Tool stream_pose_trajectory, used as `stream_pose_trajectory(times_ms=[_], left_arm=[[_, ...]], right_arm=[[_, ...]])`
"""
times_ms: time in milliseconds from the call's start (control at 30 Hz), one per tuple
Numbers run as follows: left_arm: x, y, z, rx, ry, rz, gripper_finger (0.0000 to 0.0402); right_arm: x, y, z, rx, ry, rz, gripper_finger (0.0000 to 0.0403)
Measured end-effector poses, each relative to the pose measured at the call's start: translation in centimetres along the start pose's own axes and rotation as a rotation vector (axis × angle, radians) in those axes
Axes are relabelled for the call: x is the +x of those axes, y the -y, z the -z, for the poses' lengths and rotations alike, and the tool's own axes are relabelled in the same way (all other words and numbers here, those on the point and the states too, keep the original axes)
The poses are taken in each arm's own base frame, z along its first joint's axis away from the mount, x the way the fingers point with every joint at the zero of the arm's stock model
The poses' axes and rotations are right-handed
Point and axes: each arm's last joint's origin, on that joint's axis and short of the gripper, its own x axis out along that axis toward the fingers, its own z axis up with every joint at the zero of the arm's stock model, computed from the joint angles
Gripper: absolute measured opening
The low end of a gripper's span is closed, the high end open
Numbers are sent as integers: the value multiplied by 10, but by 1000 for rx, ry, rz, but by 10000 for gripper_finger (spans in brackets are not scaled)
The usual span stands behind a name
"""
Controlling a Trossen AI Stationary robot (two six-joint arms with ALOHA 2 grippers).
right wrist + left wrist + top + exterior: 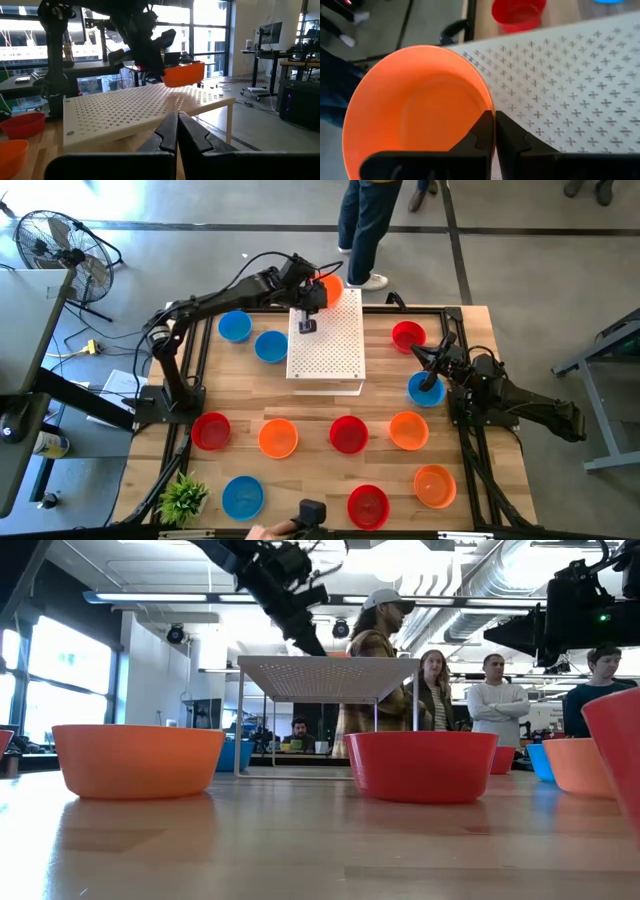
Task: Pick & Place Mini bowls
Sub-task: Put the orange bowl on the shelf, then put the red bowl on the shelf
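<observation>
While the left gripper [494, 131] is reaching over the far corner of the white perforated platform [327, 340], its fingers are pinching the rim of 1 orange mini bowl [415, 110], with the rim clamped between the closed jaws. In the right wrist view that bowl [183, 73] is sitting at the platform's far edge; whether its base is resting on the surface or hanging just above it cannot be told. The right gripper [176, 131] is waiting at the right side of the table with its jaws fully closed and holding nothing, beside 1 blue bowl [424, 389].

Counted in the high view, 12 mini bowls are showing:
- 4 red: 1 [407, 334] near the right far corner, 2 [211, 430] [348, 434] in the middle row, 1 [368, 505] in the near row.
- 4 orange: the gripped one, 2 [278, 438] [408, 430] in the middle row, and 1 at the near right.
- 4 blue: 2 [235, 326] [271, 346] left of the platform, 1 by the right gripper, 1 [242, 497] in the near row.

1 small green plant [184, 496] is standing at the near left corner. 4 people [495, 685] are standing beyond the table.
</observation>
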Motion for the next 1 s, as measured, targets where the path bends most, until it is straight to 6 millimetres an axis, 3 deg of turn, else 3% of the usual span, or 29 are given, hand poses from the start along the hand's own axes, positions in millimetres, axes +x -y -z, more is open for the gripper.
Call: stream_pose_trajectory(times_ms=[400,900,1000], left_arm=[[9,-4,7,-44,-20,-4,8],[0,-8,-5,-48,-17,-34,99],[-17,-12,-14,-66,1,-47,98]], right_arm=[[0,0,0,3,0,-6,0],[0,0,0,3,-1,-6,0],[0,0,0,4,-1,-6,0]])
